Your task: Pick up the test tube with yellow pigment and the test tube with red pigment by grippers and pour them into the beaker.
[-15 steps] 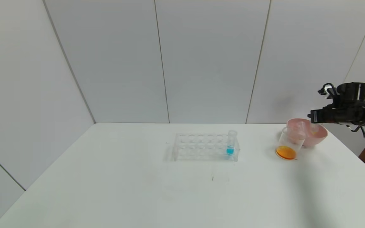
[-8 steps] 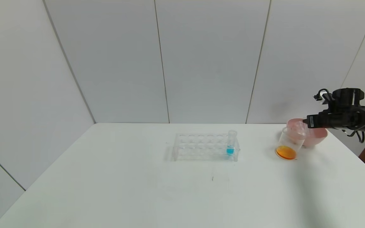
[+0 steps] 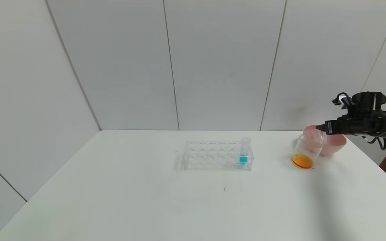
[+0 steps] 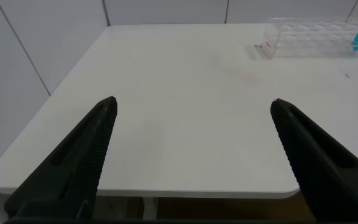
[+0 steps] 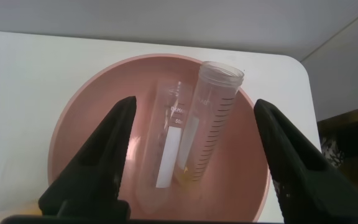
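Your left gripper point(image 4: 191, 155) sits parked w/ fingers spread, off the near table point(image 3: 146, 201) edge. Rack point(image 3: 217, 155) mid-table holds the blue-tipped tube point(image 3: 244, 151). Beaker point(image 3: 306, 152) w/ orange liquid stands beside the pink bowl point(image 3: 333, 142). Right gripper point(image 5: 191, 155) hovers over the bowl, fingers apart, gripping nothing; two emptied tubes point(image 5: 194, 134) lie inside, one w/ a yellowish trace.

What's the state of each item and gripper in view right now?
beaker: upright on the table, orange liquid at the bottom.
pink bowl: holds two emptied tubes, lying loose.
blue-tipped tube: upright in the rack.
right gripper: open, over the bowl, holding nothing.
left gripper: open, empty, away from the rack.
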### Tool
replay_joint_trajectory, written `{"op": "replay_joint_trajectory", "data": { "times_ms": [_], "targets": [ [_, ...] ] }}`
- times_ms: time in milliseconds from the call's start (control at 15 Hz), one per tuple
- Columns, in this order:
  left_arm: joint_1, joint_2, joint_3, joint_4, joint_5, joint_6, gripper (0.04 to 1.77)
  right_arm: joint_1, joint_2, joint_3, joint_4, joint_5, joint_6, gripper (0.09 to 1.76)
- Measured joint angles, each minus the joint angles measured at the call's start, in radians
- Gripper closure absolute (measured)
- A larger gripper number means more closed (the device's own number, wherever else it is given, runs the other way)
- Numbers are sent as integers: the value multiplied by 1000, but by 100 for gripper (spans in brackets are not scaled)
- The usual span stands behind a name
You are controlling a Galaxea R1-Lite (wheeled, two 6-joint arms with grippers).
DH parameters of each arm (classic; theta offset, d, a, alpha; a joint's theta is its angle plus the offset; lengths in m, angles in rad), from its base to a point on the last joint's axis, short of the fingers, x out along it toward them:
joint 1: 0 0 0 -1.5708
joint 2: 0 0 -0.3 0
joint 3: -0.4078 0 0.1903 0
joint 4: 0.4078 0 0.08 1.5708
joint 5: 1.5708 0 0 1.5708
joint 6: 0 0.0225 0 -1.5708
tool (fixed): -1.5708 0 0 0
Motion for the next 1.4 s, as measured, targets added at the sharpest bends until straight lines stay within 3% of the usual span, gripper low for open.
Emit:
{"op": "replay_joint_trajectory", "data": {
  "times_ms": [333,867,1400],
  "targets": [
    [0,0,0,0,0,0,5,5,-50,19,6,9,2,32],
    [0,0,0,0,0,0,5,40,-196,103,-1,8,51,20],
    [0,0,0,0,0,0,5,57,-505,319,-6,27,99,16]
  ]
}}
